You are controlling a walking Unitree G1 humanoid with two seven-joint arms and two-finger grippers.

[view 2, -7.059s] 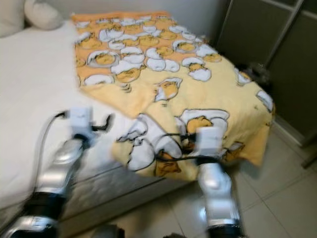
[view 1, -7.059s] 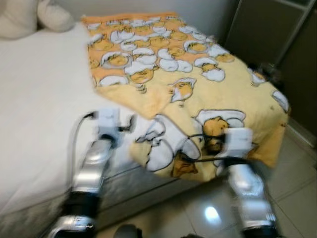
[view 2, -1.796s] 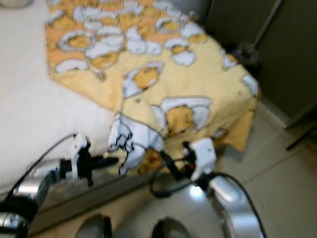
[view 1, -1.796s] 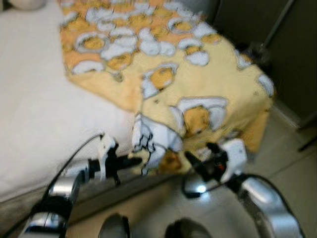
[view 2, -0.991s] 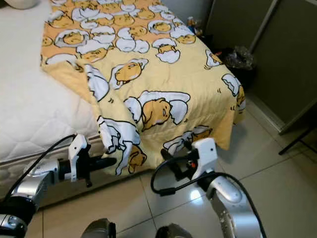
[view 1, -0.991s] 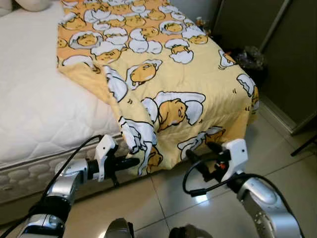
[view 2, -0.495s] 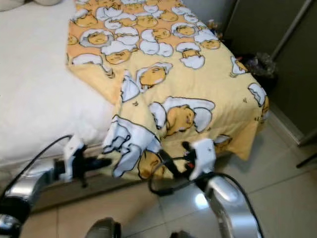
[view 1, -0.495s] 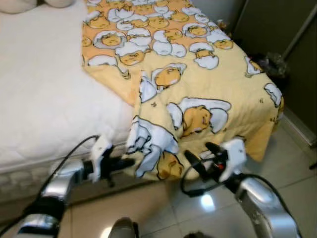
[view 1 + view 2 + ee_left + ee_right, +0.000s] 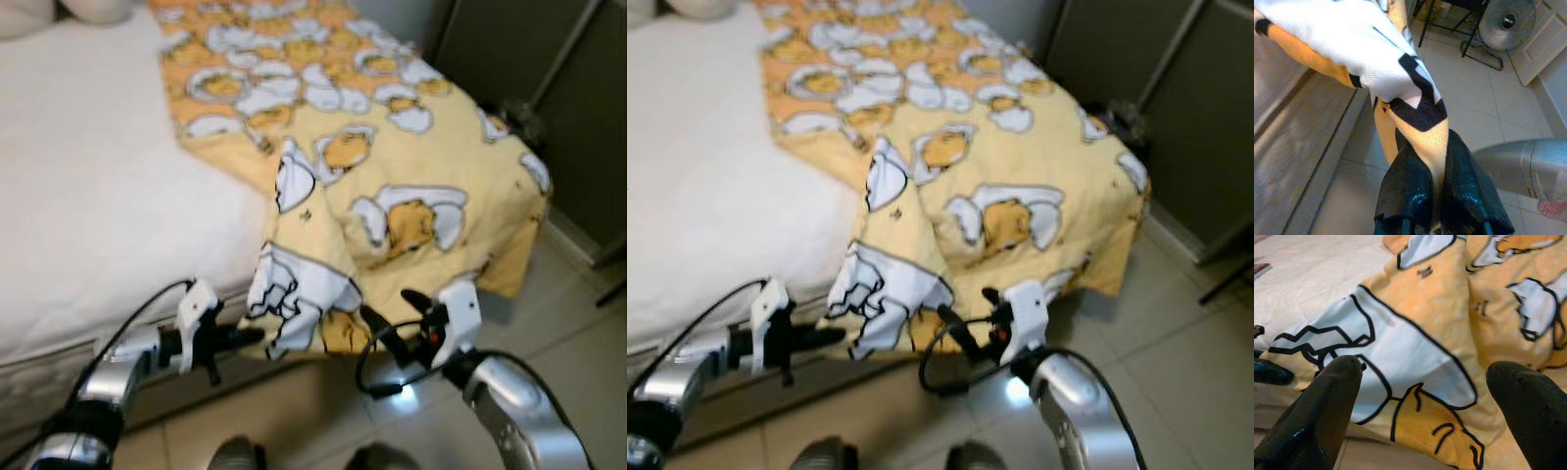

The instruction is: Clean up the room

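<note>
A yellow blanket (image 9: pixel 392 166) printed with cartoon eggs covers the right half of the white bed (image 9: pixel 88 215) and hangs over its foot. My left gripper (image 9: pixel 257 336) is shut on the blanket's hanging corner (image 9: pixel 1415 110), below the mattress edge; the cloth runs between its two black fingers (image 9: pixel 1405 191). My right gripper (image 9: pixel 390 311) is open, close in front of the bunched corner (image 9: pixel 1410 372) and a little right of the left gripper. Its fingers (image 9: pixel 1327 401) stand wide apart with nothing between them.
Dark wardrobe doors (image 9: pixel 549 69) stand right of the bed, with a dark bundle (image 9: pixel 519 113) at their foot. Pale tiled floor (image 9: pixel 578 313) lies right of the bed. A pillow (image 9: pixel 98 8) rests at the head. A fan (image 9: pixel 1506 22) stands on the floor.
The camera has shifted and blurred slightly. The blanket's near corner hangs below the mattress edge. Both grippers stay low at the bed's foot, the left still holding cloth.
</note>
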